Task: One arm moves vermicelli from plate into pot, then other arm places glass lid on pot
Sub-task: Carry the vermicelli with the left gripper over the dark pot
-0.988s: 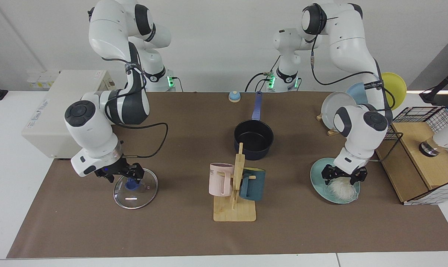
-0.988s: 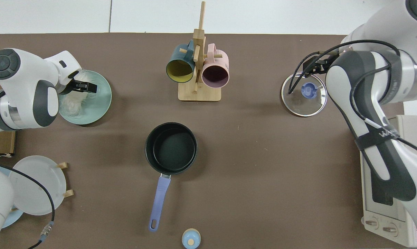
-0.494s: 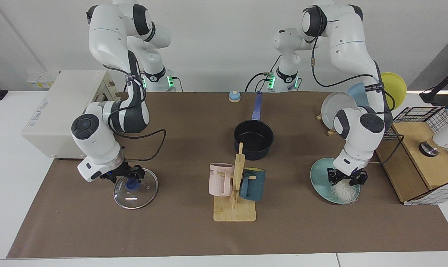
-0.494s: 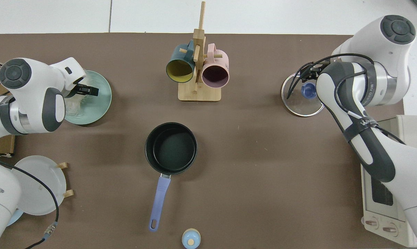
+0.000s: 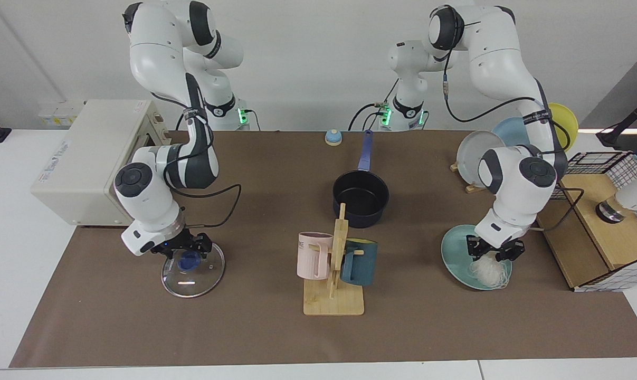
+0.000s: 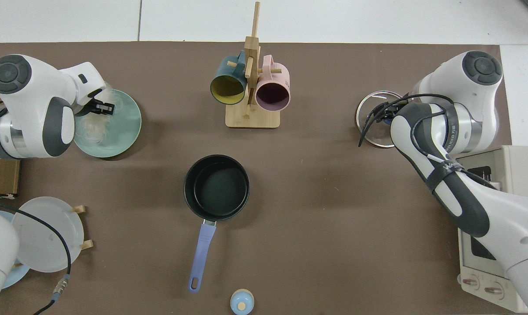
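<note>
The vermicelli (image 5: 488, 272) (image 6: 92, 130) lies as a white tangle on the near side of the teal plate (image 5: 455, 258) (image 6: 126, 127). My left gripper (image 5: 495, 250) (image 6: 103, 107) points down onto its top, closing on the upper strands, while the lower part rests on the plate. The glass lid (image 5: 192, 272) (image 6: 372, 129) lies flat on the brown mat. My right gripper (image 5: 188, 248) hovers open just over its blue knob (image 5: 190, 260); in the top view its arm hides it. The dark pot (image 5: 360, 198) (image 6: 216, 187) stands in the middle with nothing inside.
A wooden mug stand (image 5: 335, 295) with a pink and a dark teal mug stands between pot and front edge. A plate rack (image 5: 484, 150) is behind the left arm, a wooden box with wire basket (image 5: 598, 232) beside it. A white appliance (image 5: 86, 153) sits behind the right arm.
The left gripper's fingers went from spread wide around the vermicelli to drawing together on it. The right arm's wrist swung toward the table's middle and straightened up, its gripper coming down to the lid's knob.
</note>
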`<state>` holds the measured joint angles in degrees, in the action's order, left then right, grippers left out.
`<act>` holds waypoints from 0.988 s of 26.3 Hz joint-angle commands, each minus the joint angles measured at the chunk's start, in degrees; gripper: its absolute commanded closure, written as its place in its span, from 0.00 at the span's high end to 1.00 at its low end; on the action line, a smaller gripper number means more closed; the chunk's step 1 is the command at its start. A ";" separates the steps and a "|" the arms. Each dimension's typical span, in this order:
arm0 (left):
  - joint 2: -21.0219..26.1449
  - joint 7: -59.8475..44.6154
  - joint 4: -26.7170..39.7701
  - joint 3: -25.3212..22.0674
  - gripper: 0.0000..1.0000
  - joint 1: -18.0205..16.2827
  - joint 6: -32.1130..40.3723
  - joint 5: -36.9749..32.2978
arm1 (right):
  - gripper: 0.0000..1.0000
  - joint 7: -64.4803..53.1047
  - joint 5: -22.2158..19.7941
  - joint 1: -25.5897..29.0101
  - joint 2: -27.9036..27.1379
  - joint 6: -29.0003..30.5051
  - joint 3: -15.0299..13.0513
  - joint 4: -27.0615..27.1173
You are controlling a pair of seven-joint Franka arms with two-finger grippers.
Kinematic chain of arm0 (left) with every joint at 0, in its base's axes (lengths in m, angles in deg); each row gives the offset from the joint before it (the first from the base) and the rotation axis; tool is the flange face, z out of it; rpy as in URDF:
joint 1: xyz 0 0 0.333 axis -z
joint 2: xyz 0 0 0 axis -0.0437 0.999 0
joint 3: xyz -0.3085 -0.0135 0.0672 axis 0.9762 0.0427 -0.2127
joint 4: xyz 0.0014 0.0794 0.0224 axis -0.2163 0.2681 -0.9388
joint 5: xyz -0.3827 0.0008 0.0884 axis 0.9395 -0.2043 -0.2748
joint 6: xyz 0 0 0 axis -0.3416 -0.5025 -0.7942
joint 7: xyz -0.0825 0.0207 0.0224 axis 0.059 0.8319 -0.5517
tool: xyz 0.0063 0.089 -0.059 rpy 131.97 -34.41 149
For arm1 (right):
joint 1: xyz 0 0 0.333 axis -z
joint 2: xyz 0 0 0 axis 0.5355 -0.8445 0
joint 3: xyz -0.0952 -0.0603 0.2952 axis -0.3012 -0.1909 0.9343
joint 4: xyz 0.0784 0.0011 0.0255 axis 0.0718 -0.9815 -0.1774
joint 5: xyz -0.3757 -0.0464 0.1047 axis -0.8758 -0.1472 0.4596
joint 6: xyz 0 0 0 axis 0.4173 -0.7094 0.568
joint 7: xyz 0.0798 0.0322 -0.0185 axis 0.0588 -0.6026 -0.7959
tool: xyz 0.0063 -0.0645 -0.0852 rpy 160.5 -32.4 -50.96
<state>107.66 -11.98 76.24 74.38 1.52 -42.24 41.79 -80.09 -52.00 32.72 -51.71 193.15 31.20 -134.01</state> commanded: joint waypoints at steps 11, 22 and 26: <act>-12.80 0.73 0.47 3.47 0.00 1.16 19.09 3.57 | 0.86 -1.46 0.63 0.09 1.91 3.35 0.48 -2.64; -17.55 -18.32 7.49 13.92 0.00 2.13 21.48 4.63 | 0.86 -0.67 0.63 0.18 1.82 3.52 0.48 -3.08; -18.25 -25.46 9.43 18.50 0.00 2.39 21.30 4.63 | 0.81 -0.67 0.63 0.18 1.82 3.52 0.48 -3.08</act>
<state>92.92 -30.48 81.19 89.57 3.16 -20.77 45.77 -80.09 -51.98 32.67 -51.37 194.94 31.51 -134.69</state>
